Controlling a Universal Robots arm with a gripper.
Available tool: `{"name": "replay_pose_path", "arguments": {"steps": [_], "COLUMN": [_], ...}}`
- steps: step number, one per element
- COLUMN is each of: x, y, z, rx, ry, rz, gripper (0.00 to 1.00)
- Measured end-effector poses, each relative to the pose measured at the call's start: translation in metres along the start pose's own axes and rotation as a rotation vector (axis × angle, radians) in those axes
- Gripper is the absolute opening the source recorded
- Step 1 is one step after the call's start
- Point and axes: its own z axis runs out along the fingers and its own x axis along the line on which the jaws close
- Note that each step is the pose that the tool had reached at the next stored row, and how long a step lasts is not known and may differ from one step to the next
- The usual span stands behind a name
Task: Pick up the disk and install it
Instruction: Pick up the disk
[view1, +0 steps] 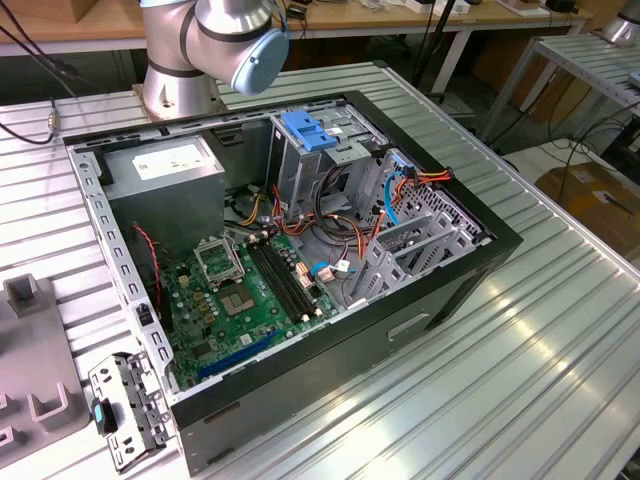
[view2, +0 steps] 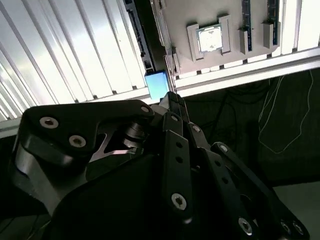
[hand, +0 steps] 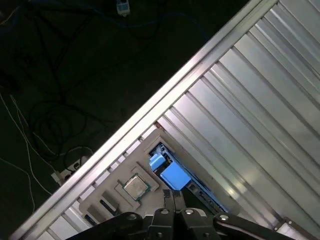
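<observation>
Claw (hand: 172, 194), fingers closed on nothing, hung above the disk (hand: 175, 176), which stood on edge in the grey tray below its tips, long axis following the desk's ribs.

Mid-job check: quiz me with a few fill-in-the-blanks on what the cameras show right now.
1. The bracket on the disk is coloured ____.
2. The gripper points toward the disk with its fingers ____.
3. The grey tray holding the disk rests on a ribbed metal ____.
Missing words: blue; shut; table.
</observation>
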Motion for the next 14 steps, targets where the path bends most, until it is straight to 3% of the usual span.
{"name": "replay_pose_path", "arguments": {"steps": [7,12,14], "x": [0.0,0.0,0.0], "y": [0.0,0.0,0.0], "z": [0.0017,0.0017,0.0017], "rx": [0.0007,0.0008,0.0008], "ry": [-0.0024,-0.0026,-0.0026], "rz": [-0.124,-0.129,-0.129], "gripper": [0.11,0.11,0.17]}}
